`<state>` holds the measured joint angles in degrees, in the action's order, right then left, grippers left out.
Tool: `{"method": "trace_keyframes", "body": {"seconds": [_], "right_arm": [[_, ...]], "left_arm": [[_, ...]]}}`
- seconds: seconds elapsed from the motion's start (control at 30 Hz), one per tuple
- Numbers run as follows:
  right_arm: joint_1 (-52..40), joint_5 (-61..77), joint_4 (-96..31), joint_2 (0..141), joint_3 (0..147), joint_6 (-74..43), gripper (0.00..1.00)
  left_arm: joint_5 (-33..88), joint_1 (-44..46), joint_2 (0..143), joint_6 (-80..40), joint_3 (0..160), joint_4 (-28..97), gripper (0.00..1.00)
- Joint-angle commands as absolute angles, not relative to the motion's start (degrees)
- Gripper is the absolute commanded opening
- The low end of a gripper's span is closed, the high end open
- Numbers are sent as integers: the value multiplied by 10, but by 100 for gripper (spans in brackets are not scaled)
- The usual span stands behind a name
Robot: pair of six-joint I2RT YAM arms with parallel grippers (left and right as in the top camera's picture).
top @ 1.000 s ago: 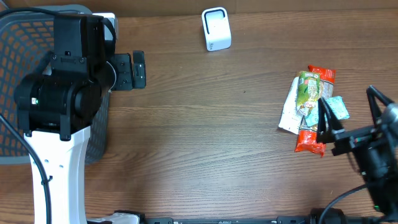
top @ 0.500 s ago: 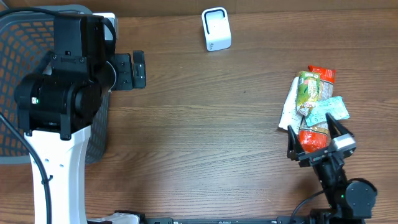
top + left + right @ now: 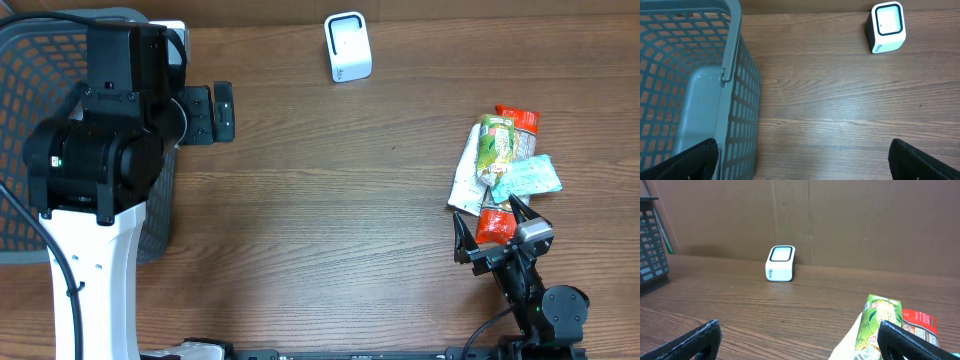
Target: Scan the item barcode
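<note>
- The white rounded scanner box with a dark-framed window point(image 3: 348, 46) stands upright at the far edge of the brown wooden table point(image 3: 330, 220). A brown cardboard wall rises behind it.
- A pile of snack packets lies well apart from the scanner box, off to its right and nearer the robot's side of the table.
- In that pile, a green foil packet point(image 3: 495, 145) lies across a long orange-red packet point(image 3: 518, 120), a white wrapper point(image 3: 464, 187) and a pale teal sachet point(image 3: 532, 178).
- The right gripper point(image 3: 490, 226) sits at the end of the pile farthest from the scanner box. Its jaws are spread wide, one finger on each side of the orange-red packet's near end, and it clamps nothing.
- In the right wrist view the green packet point(image 3: 880, 325) and the orange-red one point(image 3: 920, 325) lie just ahead, with the scanner box point(image 3: 780, 263) beyond them to the left.
- The left gripper point(image 3: 212, 112) hangs well to the left of the scanner box, over the rim of a grey plastic mesh basket point(image 3: 25, 110). Its jaws are also wide apart and empty.
- In the left wrist view the basket point(image 3: 690, 65) fills the left side, and the scanner box point(image 3: 886, 27) sits at the upper right.
</note>
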<state>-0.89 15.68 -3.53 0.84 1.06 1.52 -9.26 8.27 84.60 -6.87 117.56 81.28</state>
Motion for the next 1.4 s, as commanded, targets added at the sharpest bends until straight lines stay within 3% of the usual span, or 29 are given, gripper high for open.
{"method": "trace_keyframes", "body": {"seconds": [0.0, 0.73, 1.03, 1.27, 1.37], "right_arm": [[-13, 159, -33, 2, 4, 18, 100], [-13, 159, -33, 2, 4, 18, 100], [-13, 159, -33, 2, 4, 18, 100], [-13, 159, -33, 2, 4, 18, 100], [-13, 159, -33, 2, 4, 18, 100]], "left_arm": [[-94, 87, 848, -64, 1178, 812, 100], [-94, 87, 843, -64, 1178, 812, 100], [-99, 77, 736, -47, 1123, 812, 100], [-34, 18, 544, 29, 870, 573, 100], [37, -18, 412, 62, 686, 385, 99]]}}
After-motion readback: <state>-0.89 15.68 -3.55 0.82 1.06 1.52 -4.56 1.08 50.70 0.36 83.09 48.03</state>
